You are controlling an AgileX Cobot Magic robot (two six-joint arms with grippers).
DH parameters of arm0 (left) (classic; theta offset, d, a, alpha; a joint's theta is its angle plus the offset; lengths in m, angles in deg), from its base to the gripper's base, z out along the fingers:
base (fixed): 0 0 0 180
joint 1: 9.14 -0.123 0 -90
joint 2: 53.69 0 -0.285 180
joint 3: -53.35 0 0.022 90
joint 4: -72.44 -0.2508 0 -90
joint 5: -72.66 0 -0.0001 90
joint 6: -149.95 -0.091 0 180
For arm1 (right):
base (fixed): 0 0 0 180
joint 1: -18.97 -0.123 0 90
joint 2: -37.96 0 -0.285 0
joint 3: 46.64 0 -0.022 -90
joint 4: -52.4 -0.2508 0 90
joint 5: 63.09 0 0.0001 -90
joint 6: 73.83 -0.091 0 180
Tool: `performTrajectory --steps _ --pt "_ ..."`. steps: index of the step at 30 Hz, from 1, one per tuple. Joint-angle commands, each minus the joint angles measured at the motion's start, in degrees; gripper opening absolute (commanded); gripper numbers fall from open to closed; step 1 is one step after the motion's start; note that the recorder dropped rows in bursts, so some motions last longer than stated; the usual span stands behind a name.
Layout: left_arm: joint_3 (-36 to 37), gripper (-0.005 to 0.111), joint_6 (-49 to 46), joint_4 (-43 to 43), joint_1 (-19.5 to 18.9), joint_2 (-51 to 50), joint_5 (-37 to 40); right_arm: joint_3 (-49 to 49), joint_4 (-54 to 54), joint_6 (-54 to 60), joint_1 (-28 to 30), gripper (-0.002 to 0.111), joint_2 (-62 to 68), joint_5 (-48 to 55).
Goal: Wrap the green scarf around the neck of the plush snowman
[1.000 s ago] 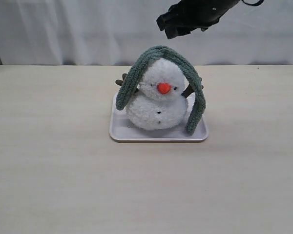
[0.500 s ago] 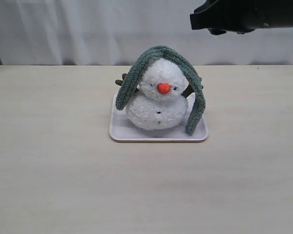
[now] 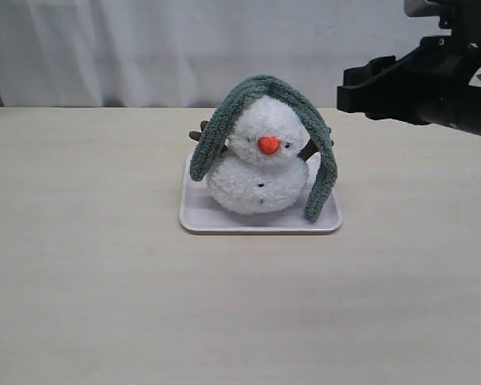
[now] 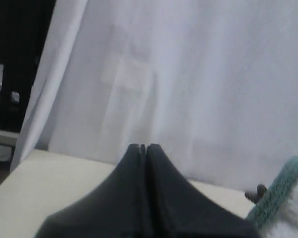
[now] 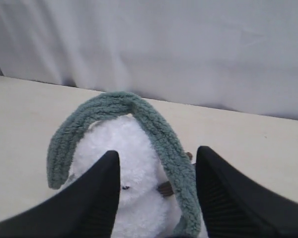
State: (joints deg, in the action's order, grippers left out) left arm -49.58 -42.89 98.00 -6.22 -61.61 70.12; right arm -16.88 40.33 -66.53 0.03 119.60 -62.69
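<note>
The right gripper point(image 5: 158, 154), jaws apart and empty, had pulled aside, leaving the green scarf point(image 3: 224, 120) merely capping the plush snowman point(image 3: 252, 184)

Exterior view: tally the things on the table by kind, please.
plush snowman: 1
green scarf: 1
tray: 1
Total: 3
</note>
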Motion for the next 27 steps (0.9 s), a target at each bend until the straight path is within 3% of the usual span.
performTrajectory --steps 1,5,12,17,19,22,24,27 --pt "0.1 0.000 2.8 1.3 0.4 0.1 -6.2 1.1 -2.2 -0.5 4.9 0.045 0.6 -1.9" --pt "0.1 0.000 11.8 -1.0 0.4 0.1 -5.0 1.1 -2.2 -0.7 7.5 0.043 1.5 -2.3" --pt "-4.7 0.000 15.9 -7.3 0.4 -7.6 -5.1 1.1 -2.0 -0.2 7.6 0.005 7.1 -4.8" --pt "-9.0 0.000 28.3 -22.0 0.4 -19.6 -9.1 1.1 -1.7 0.7 7.6 0.004 11.2 -7.3" --pt "-10.0 0.000 38.1 -34.0 0.4 -25.8 -15.2 1.1 -0.4 0.7 7.5 0.004 12.0 -7.8" --pt "-10.3 0.000 49.7 -55.2 0.4 -36.6 -33.5 0.8 0.1 0.7 7.5 0.004 13.2 -7.8" --pt "-12.1 0.000 52.2 -62.3 0.4 -45.1 -44.0 0.8 1.4 0.5 7.5 0.004 14.0 -8.3" --pt "-16.6 0.000 50.4 -67.8 0.4 -56.1 -49.9 0.2 4.4 0.4 7.6 0.004 15.5 -8.8"
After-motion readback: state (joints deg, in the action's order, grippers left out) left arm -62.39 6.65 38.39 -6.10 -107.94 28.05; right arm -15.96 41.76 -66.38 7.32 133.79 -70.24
